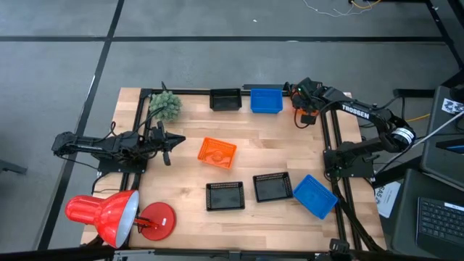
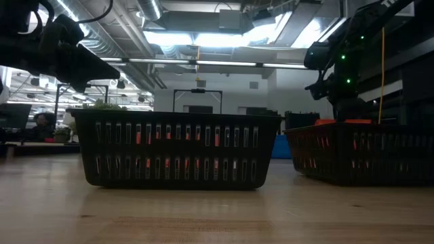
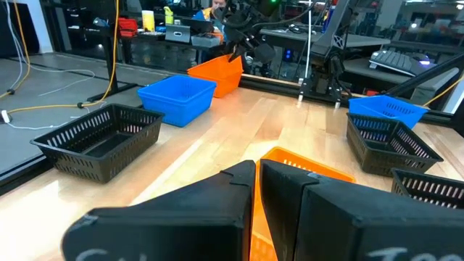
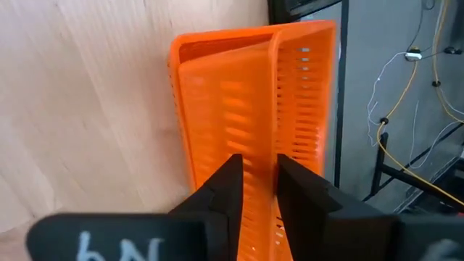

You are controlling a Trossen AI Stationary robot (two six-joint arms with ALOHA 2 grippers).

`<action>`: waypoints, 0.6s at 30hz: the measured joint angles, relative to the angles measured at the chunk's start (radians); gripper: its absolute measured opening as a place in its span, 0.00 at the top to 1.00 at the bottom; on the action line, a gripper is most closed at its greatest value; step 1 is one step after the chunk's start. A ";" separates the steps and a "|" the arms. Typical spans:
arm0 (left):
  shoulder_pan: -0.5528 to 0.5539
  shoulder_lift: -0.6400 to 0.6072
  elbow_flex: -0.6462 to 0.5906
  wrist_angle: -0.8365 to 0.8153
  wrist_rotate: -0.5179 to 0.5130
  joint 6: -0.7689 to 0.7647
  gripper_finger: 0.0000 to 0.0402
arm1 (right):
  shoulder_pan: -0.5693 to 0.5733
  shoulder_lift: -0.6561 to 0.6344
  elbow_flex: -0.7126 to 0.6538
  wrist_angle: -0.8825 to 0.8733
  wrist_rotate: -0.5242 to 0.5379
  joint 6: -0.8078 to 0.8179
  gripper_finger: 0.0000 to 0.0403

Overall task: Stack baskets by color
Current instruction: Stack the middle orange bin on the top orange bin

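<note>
Even overhead lighting on the tabletop (image 1: pixel 246 174); soft short shadows; low view backlit by glaring ceiling strip lights (image 2: pixel 203 37), near black basket (image 2: pixel 175 149) silhouetted; wrist-view fingers (image 3: pixel 217 217) blurred, out of focus

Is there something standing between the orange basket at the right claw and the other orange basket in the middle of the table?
Nothing visible. Between the orange basket at the right claw, in the far right corner, and the middle orange basket lies bare table. The blue basket sits beside that line.
</note>
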State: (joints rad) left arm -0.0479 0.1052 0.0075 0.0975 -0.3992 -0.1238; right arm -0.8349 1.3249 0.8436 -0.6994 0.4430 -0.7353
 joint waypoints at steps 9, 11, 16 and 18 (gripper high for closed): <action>0.000 0.000 0.000 -0.001 0.000 0.000 0.97 | 0.000 0.099 0.000 0.016 0.049 -0.003 0.87; 0.000 0.000 0.000 -0.001 0.000 0.002 0.97 | 0.000 0.097 0.001 0.024 0.053 -0.002 0.87; 0.000 0.000 0.000 -0.001 0.000 0.002 0.97 | 0.009 0.063 0.014 0.027 0.053 0.003 0.87; 0.000 0.000 0.000 -0.001 0.000 0.002 0.97 | 0.017 0.046 0.014 0.022 0.052 0.003 0.87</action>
State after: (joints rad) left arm -0.0479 0.1051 0.0074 0.0967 -0.3992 -0.1215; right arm -0.8183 1.3714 0.8577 -0.6772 0.4953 -0.7323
